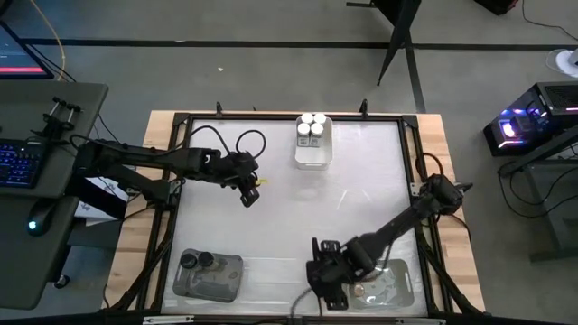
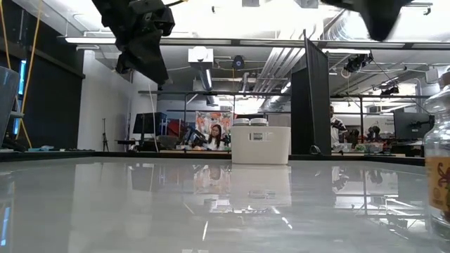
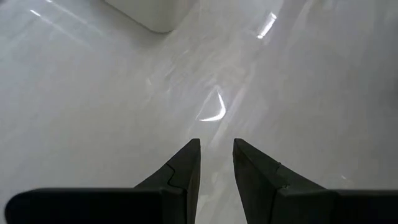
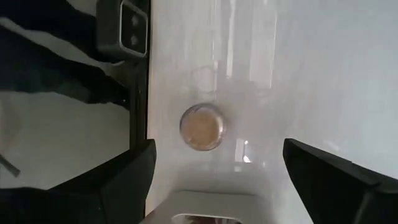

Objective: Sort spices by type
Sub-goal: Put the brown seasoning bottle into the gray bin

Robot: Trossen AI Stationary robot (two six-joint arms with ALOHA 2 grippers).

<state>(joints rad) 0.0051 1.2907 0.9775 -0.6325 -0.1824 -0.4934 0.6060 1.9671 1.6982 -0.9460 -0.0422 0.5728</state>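
Hanging above the near edge of the white surface (image 1: 271, 217), the right jaws (image 4: 217, 165) are seen spread wide, with nothing gripped between them. A brown-topped spice jar (image 4: 203, 127) is shown by the right wrist view standing upright on the surface just ahead of the open jaws and free of both fingers (image 4: 329, 180). The rim of a clear tray (image 4: 205, 202) is seen directly under the jaws in that view; in the high view this clear tray (image 1: 405, 287) lies just beside the right jaws (image 1: 327, 282), toward the right edge, with brownish contents that cannot be made out.

The left jaws (image 1: 248, 191) are held well apart from the right ones, over the left half of the surface. In the left wrist view the left jaws (image 3: 216, 163) are set to a narrow gap, nothing is held in them, and only bare surface lies beneath.

A white tray (image 1: 313, 144) is placed at the far edge, well beyond both jaws, and 4 white-topped jars (image 1: 312, 125) are grouped in its far end. A dark grey tray (image 1: 209, 274) is set at the near left corner, with 2 black-topped jars (image 1: 198, 260) inside it.

In the low view, a glass jar (image 2: 439, 165) is seen close at the picture's right edge.
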